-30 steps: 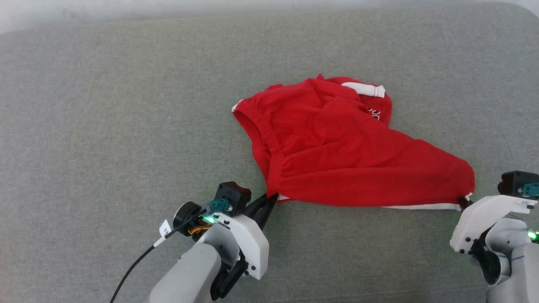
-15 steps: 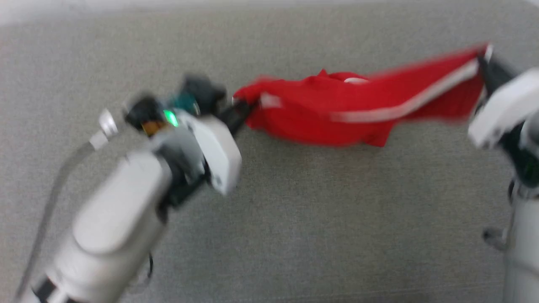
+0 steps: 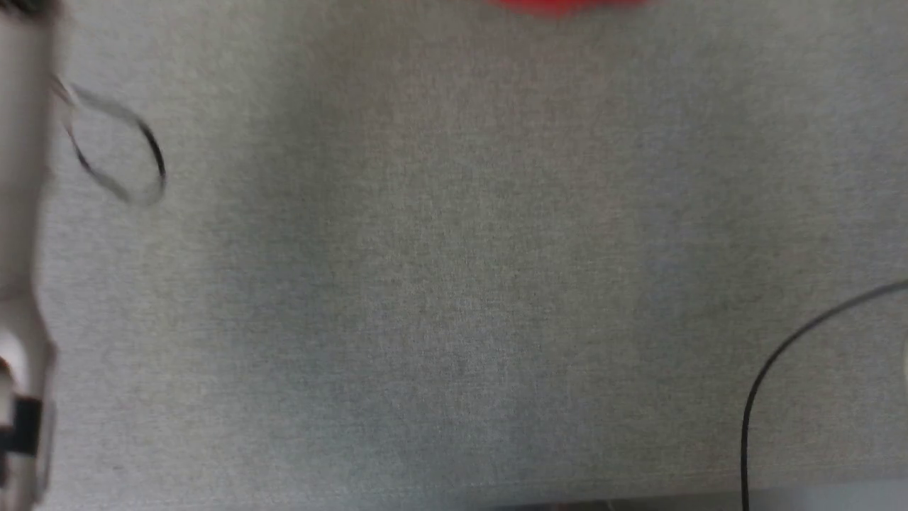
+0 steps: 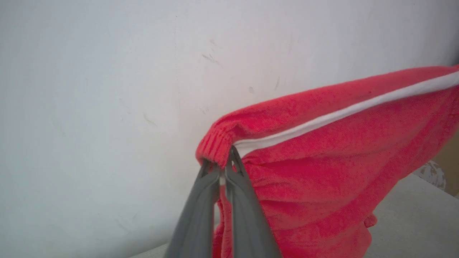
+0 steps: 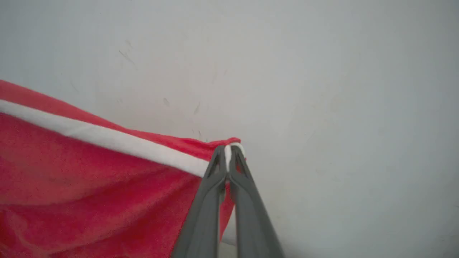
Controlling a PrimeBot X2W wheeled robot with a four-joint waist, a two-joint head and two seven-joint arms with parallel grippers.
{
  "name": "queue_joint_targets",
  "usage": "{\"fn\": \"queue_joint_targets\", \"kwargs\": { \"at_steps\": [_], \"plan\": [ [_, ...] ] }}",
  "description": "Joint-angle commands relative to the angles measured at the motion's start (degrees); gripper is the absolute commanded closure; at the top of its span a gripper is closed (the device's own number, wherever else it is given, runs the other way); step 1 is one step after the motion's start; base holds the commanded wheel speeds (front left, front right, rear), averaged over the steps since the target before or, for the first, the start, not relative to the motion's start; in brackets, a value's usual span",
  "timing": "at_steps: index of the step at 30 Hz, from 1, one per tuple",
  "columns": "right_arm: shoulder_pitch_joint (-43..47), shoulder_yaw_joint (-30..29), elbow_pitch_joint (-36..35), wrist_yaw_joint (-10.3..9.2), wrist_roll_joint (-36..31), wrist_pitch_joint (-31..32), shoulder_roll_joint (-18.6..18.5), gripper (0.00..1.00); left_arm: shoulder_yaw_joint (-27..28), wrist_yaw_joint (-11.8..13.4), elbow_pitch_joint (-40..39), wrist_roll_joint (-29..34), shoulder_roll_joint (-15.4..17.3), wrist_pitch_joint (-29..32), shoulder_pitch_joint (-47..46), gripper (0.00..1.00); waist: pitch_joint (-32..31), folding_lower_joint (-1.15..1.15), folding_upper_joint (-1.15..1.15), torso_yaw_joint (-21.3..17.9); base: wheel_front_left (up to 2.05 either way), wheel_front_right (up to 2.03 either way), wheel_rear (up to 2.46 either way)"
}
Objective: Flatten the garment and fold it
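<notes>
The garment [image 4: 322, 150], bright red shorts with a white side stripe, hangs lifted off the grey surface, stretched between both arms. In the left wrist view my left gripper [image 4: 220, 163] is shut on the ribbed waistband corner. In the right wrist view my right gripper [image 5: 228, 150] is shut on the garment [image 5: 79, 172] at its white-trimmed hem corner. In the head view a blurred red edge of the garment [image 3: 567, 6] shows at the top. A pale forearm [image 3: 21, 248] runs along the head view's left edge.
The grey fabric-covered surface [image 3: 454, 284] spreads below. A black cable [image 3: 773, 369] curves in at the lower right and a looped cable [image 3: 120, 163] blurs at the upper left. A white wall [image 4: 107, 89] stands behind the raised garment.
Both grippers have swung the garment up off the surface, from lying crumpled to hanging stretched in the air. The grippers have left the head view, which is blurred.
</notes>
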Motion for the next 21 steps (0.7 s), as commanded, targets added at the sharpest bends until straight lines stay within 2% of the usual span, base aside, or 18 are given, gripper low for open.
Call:
{"fn": "queue_joint_targets", "kwargs": {
  "at_steps": [1,6,10,15,21],
  "plan": [
    [-2.88,0.10,0.84,-0.05,-1.00,-2.21,0.20,1.00,1.18,1.33,1.08,1.16,0.25,-2.20,-2.16,1.00,6.10,-0.03,0.00,-1.07,0.00,0.00,0.00],
    [-11.06,-0.53,2.56,-0.05,-3.24,-10.31,2.11,1.00,4.12,5.05,2.70,4.59,0.46,-11.27,-7.92,1.00,8.46,-0.03,0.00,-1.40,0.00,0.00,0.00],
    [-12.82,-0.35,3.47,-0.05,-3.47,-14.30,2.58,1.00,5.16,6.01,3.79,5.02,-0.43,-16.79,-8.07,1.00,8.78,-0.03,0.00,-0.56,0.00,0.00,0.00],
    [-6.39,1.87,4.35,-0.05,-0.95,-13.56,1.49,1.00,2.73,3.58,5.15,4.59,-0.30,-17.08,-1.62,1.00,7.07,-0.03,0.00,0.75,0.00,0.00,0.00],
    [10.14,2.75,3.22,-0.05,6.07,-7.69,0.11,1.00,0.07,0.89,3.74,0.11,0.15,-12.11,14.70,1.00,2.53,-0.03,0.00,1.36,0.00,0.00,0.00]
  ]
}}
